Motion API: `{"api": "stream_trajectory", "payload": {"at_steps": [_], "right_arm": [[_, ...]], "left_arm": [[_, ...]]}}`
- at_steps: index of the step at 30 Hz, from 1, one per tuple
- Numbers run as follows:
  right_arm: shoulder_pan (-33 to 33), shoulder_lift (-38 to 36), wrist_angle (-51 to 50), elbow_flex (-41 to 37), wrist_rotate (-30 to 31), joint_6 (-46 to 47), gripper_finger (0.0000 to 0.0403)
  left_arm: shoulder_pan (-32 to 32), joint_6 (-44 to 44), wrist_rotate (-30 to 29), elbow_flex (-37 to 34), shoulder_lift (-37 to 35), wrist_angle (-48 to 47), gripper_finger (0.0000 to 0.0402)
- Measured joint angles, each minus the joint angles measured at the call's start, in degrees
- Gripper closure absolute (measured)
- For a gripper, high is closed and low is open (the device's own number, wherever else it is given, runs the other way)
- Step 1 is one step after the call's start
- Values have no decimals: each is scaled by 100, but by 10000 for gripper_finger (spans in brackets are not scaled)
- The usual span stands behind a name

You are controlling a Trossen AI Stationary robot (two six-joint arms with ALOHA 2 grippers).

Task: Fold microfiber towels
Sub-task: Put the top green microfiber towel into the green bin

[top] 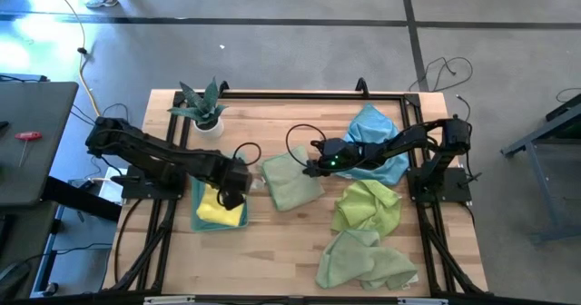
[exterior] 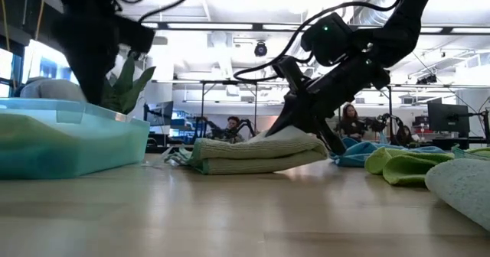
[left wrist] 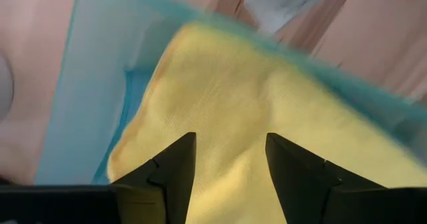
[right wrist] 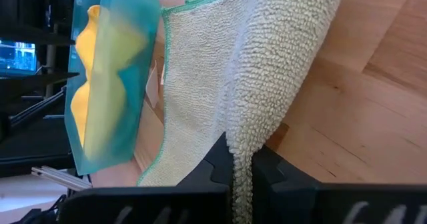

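At the front of the table point(top: 272, 269), a crumpled pale green towel point(top: 363, 261) is seen lying loose, and just behind it a brighter green towel point(top: 368, 205) is bunched up. To the left, a teal bin point(top: 207, 216) is seen with a yellow towel point(top: 221, 210) laid inside it. The left gripper point(top: 234, 189) is held low over the bin, right above the yellow towel. Its jaws are parted, and nothing is held between them. In the middle of the table, a folded green towel point(top: 292, 182) is seen lying flat. One edge of it is pinched by the right gripper point(top: 313, 166), whose jaws are clamped tight on the cloth. In the low view the gripper is tilted down onto the top of this towel. Farther back on the right, a blue towel point(top: 374, 137) is spread under the right arm. At the back left corner, a small plant point(top: 203, 105) is seen in a white pot. People are seen sitting in the room behind the table.
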Motion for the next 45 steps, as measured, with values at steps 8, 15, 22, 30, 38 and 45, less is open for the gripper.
{"api": "stream_trajectory", "payload": {"at_steps": [8,15,22,30,38,45], "right_arm": [[0,-2,130,3,-35,103,403],[0,-4,252,7,12,107,403],[50,-4,584,7,8,254,403],[167,-4,1042,6,7,381,403],[331,-4,1735,5,8,608,403],[399,-4,2269,7,27,774,403]], "left_arm": [[-205,55,-529,321,-156,76,231],[-398,-101,-353,318,-156,158,231],[-630,-257,-513,149,-156,-151,231],[-657,-777,-532,-564,-156,-39,231],[-646,-846,-280,-1197,-152,1022,231],[-451,-948,-326,-1379,-150,1895,231]]}}
